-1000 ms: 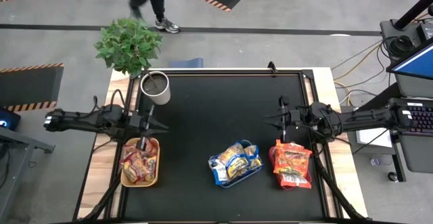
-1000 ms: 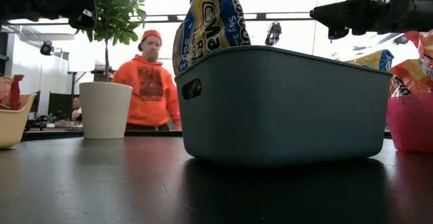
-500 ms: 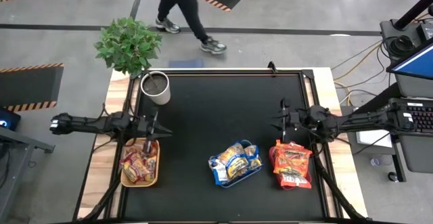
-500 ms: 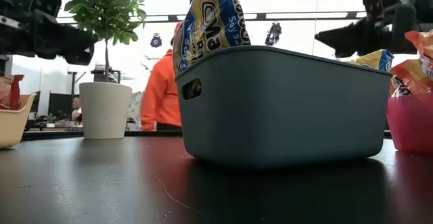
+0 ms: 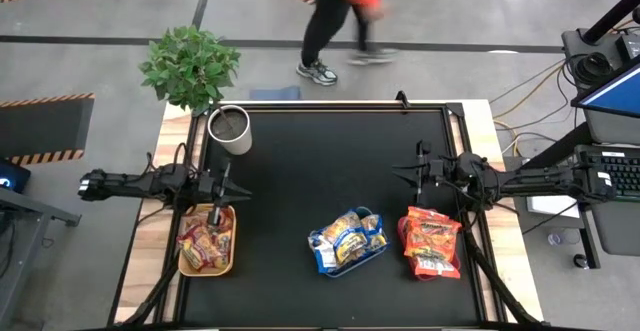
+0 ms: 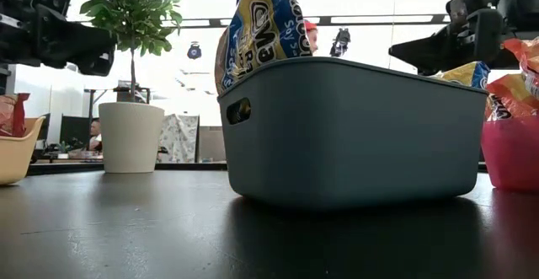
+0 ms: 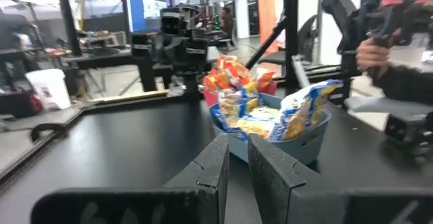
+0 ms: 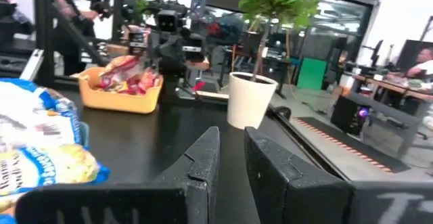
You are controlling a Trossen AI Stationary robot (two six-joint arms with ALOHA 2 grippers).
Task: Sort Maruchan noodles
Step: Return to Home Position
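Currently both claws are clenched and hold nothing. Just beside the left claw [image 7: 233,146], which hangs above the table [image 5: 320,151], sits the yellow tray [image 5: 233,256] of red packets [image 5: 203,243]. Ahead of it stands the blue bin [image 6: 345,127] with the blue-and-yellow packets [image 5: 347,237], and beyond that the red bin [image 6: 509,157]. The right claw [image 8: 232,139] hovers just beside the red bin and its orange packets [image 5: 432,239]. Each colour lies in its own container, so sorting appears complete. Raised, empty claws suit a rest posture.
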